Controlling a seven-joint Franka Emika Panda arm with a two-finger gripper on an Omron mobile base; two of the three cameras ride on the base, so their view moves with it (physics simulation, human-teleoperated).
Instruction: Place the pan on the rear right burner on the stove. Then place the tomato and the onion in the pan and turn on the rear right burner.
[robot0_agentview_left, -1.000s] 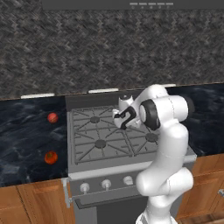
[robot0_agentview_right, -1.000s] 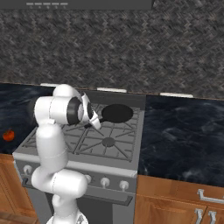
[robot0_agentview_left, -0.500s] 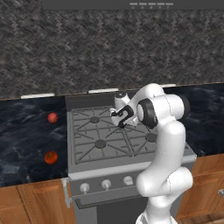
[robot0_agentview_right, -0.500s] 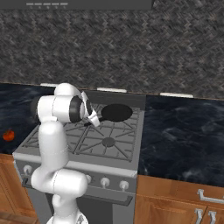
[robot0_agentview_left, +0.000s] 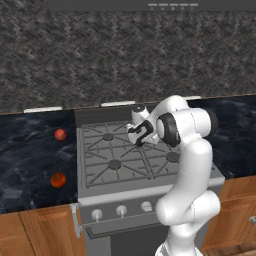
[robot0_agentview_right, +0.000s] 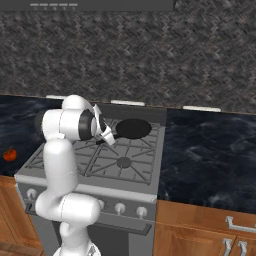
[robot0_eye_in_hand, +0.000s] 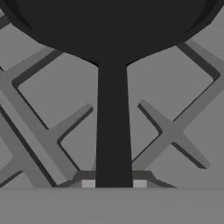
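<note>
My gripper (robot0_agentview_left: 140, 134) is shut on the long thin handle (robot0_eye_in_hand: 113, 131) of the black pan (robot0_agentview_right: 132, 128). The pan's round body (robot0_eye_in_hand: 109, 26) lies at grate level over the rear right burner of the stove (robot0_agentview_left: 100, 172), covering the burner; whether it rests on the grate I cannot tell. From the right base view my gripper (robot0_agentview_right: 106, 134) is just left of the pan. On the dark counter left of the stove lie the pinkish onion (robot0_agentview_left: 60, 134) at the back and the orange-red tomato (robot0_agentview_left: 58, 180) nearer the front. The tomato (robot0_agentview_right: 9, 154) also shows at the left edge of the right base view.
A row of round silver knobs (robot0_agentview_left: 121, 211) runs along the stove front. The front right burner (robot0_agentview_right: 123, 162) is bare. Dark counter (robot0_agentview_right: 210, 155) stretches right of the stove. A patterned stone wall stands behind, and wooden cabinets sit below.
The hand has shifted slightly left while holding the pan handle. The pan stays over the rear right burner. Tomato and onion have not moved.
</note>
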